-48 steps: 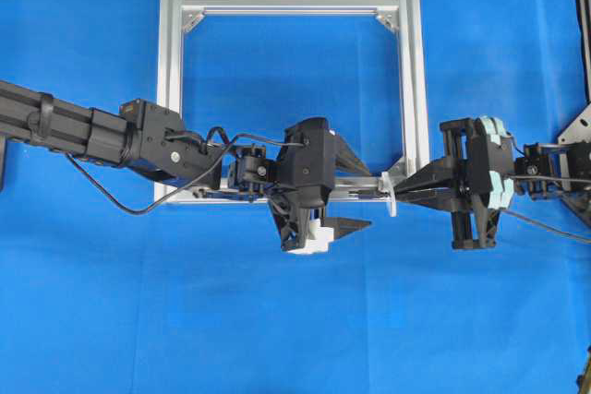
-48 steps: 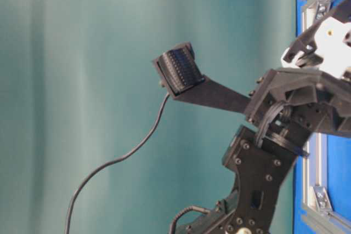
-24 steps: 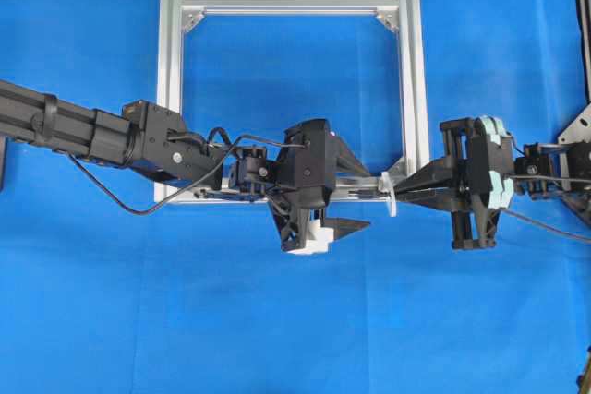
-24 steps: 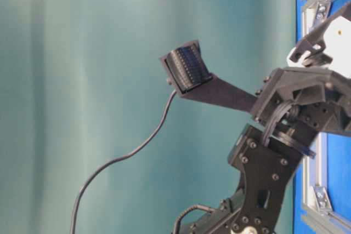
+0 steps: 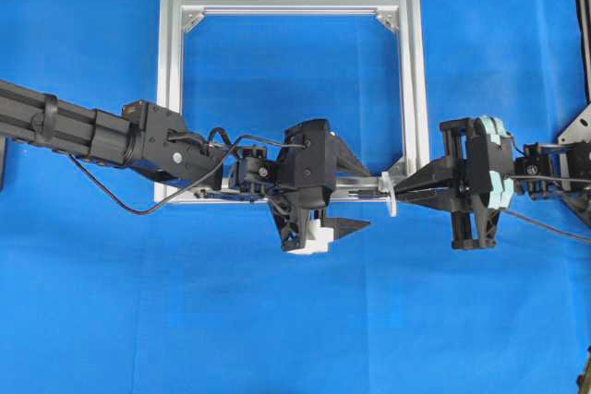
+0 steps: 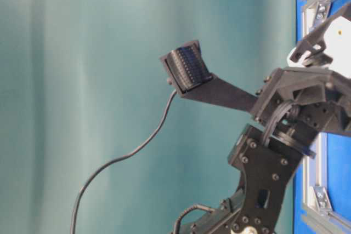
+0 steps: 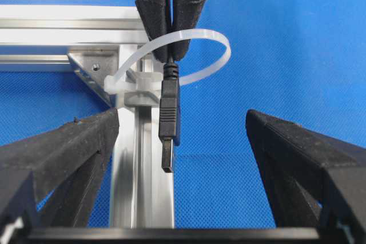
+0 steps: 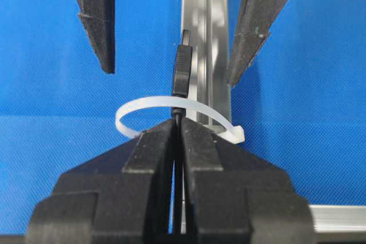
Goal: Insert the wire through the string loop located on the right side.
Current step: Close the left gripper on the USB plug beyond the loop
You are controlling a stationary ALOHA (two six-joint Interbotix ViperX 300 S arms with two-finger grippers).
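The white string loop [image 7: 197, 50] hangs at the silver frame's [image 5: 412, 89] lower right corner. The wire's black plug [image 7: 168, 121] pokes through the string loop [image 8: 150, 106] toward my left gripper. My right gripper [image 8: 178, 125] is shut on the wire just behind the plug [image 8: 182, 72], its tips against the loop. My left gripper [image 7: 183, 121] stands open around the plug, fingers [image 7: 68, 147] wide on either side and not touching it. Overhead, the left gripper [image 5: 358, 193] faces the right gripper [image 5: 401, 189] across the loop [image 5: 391, 195].
The frame's rail [image 7: 143, 181] runs under the plug. Blue mat [image 5: 277, 320] lies all around. At table level, the left gripper's ribbed wrist camera shows, with a thin black cable [image 6: 123, 157] drooping behind it. A metal bracket [image 5: 577, 131] is at the right edge.
My left gripper edged slightly down early in the second, then held still. The right gripper and wire have not moved.
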